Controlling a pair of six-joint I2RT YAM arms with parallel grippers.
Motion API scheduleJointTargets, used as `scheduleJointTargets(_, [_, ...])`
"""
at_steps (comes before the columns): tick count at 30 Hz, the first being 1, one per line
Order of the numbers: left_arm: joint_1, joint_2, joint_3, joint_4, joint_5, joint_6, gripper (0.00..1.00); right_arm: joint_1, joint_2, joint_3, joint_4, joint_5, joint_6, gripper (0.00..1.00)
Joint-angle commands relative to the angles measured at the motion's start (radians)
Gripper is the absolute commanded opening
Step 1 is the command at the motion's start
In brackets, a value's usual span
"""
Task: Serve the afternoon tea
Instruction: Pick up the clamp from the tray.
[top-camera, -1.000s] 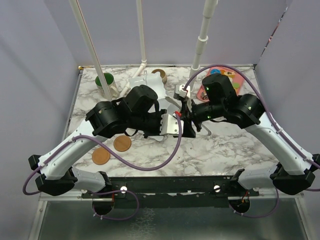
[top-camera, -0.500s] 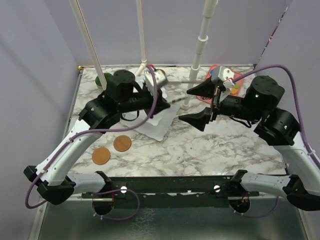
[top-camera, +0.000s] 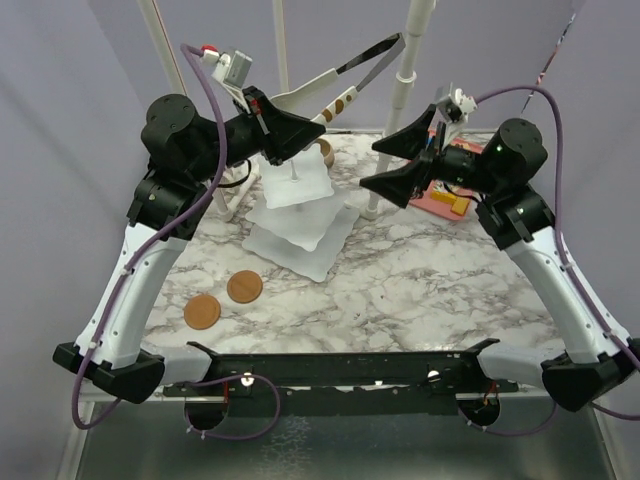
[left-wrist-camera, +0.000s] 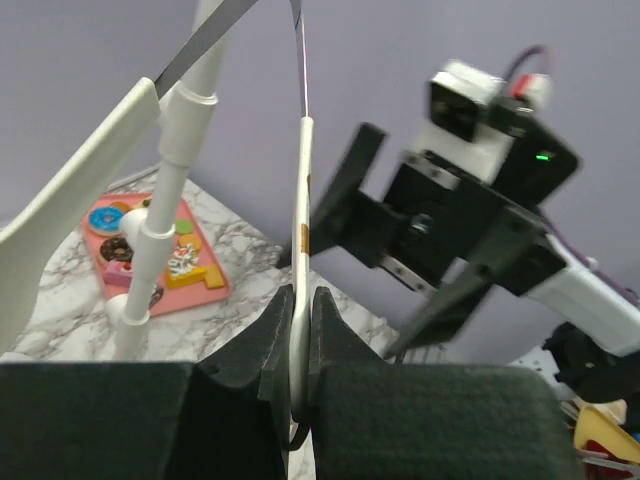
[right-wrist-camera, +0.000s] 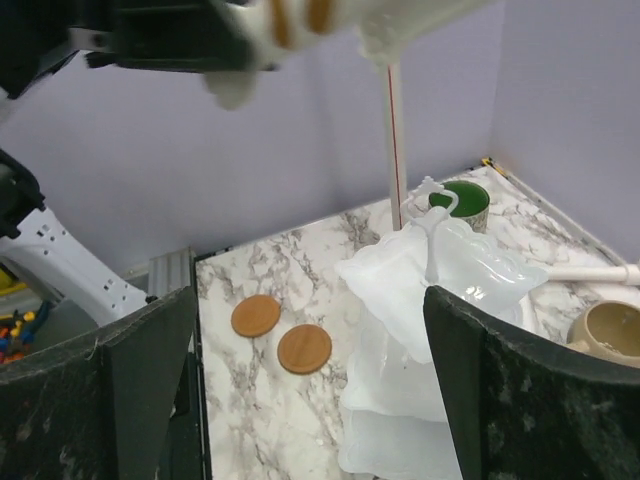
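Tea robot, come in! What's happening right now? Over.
Left fingers shut on the tongs, up high. Right fingers open, empty. Tiered stand bare; pastries on the pink tray. White pole close beside the stand.

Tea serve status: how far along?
Done: nothing served; the stand has three bare tiers. In hand: left gripper is shut on the tongs, held high; right gripper open, empty. To do: pastries sit on the pink tray; green mug and tan mug are off the coasters.
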Motion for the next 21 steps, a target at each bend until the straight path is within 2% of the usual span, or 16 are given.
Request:
scheduleJointTargets(1, [0.008,-0.078,0.010,0.082,0.113,-0.091,0.00,-0.082,0.039,-0.036,0.426,-0.299,0.277,1.00])
scheduleJointTargets(3, [0.008,-0.092,-0.008,0.094,0.182,-0.093,0.00,-0.083,0.054,-0.071,0.573,-0.297,0.339,1.00])
scheduleJointTargets(10, [0.007,-0.116,-0.075,0.197,0.382,-0.157,0.00,-0.084,0.090,-0.104,0.852,-0.242,0.477,1.00])
scheduleJointTargets(16, [-0.001,-0.121,-0.130,0.317,0.449,-0.227,0.00,-0.083,0.096,-0.157,0.990,-0.179,0.530,1.00])
scheduleJointTargets(21, [-0.011,-0.127,-0.161,0.352,0.454,-0.234,0.00,-0.084,0.109,-0.203,1.142,-0.094,0.553,1.00])
